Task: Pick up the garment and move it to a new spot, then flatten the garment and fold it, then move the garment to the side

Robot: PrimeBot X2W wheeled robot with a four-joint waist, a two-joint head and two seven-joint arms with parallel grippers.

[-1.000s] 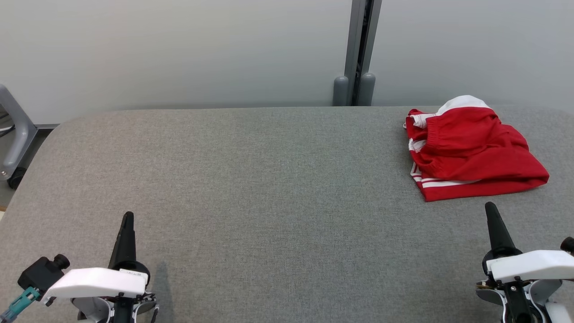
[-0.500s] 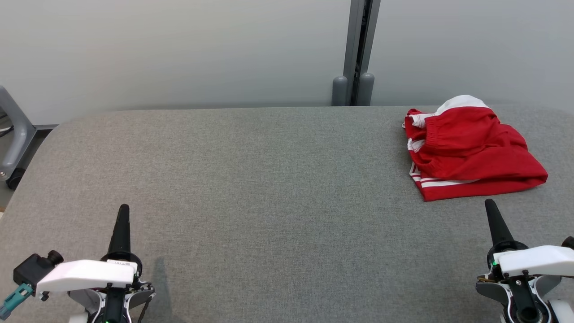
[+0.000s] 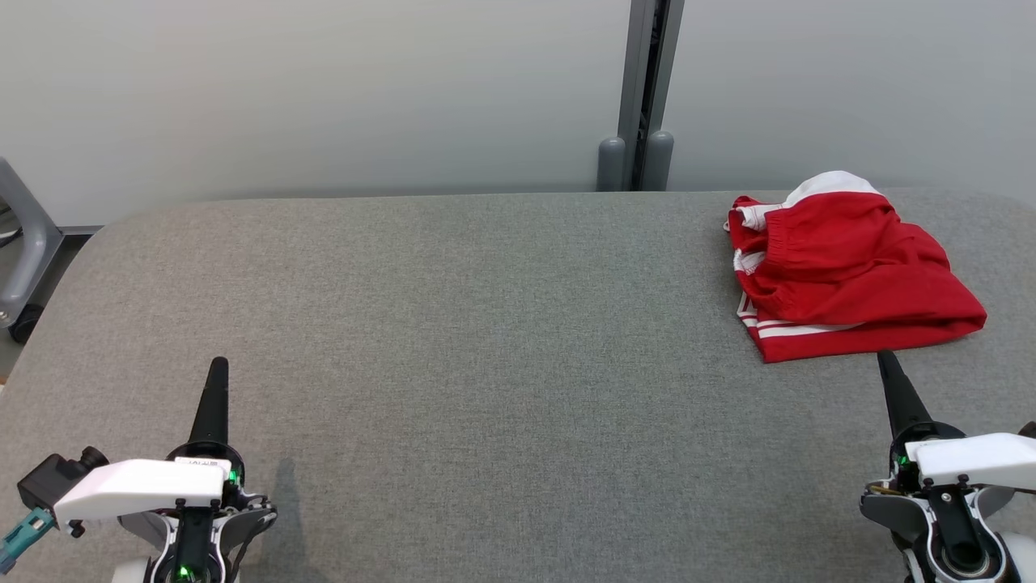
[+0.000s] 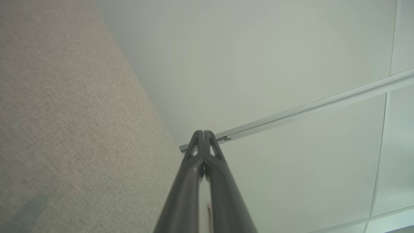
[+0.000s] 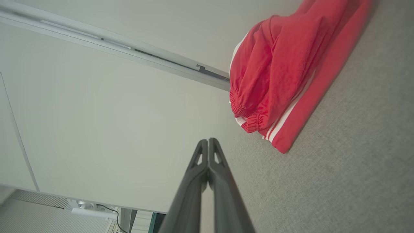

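- At the near right corner, right gripper (image 3: 885, 360): both dark fingers pressed together into a single point, nothing between them. The tip aims far and stops just short of the near hem of the garment (image 3: 850, 275). It rides higher than the cloth, not level with it.
- Near left, left gripper (image 3: 217, 366): fingers likewise closed flat on each other, empty, over bare table (image 3: 486, 324), well apart from the cloth.
- Position: garment is red with white stripes and a white lining. It lies as a layered bundle at the far right of the table, near the wall (image 3: 324, 97).
- Heading: long axis runs roughly left to right. The gathered elastic band faces left and the tapered end points right. Stripes lie along the near-left edge.
- Risk: going in with the fingers closed would plough the hem rather than take it, and the cloth could slide far or right, towards the table edge.
- Risk: a pinch on the top layer alone would likely peel the bundle open, with the lower layers dragging.
- Risk: a one-handed lift at one end would let the rest hang and twist, and the left arm has a long reach before it could help.
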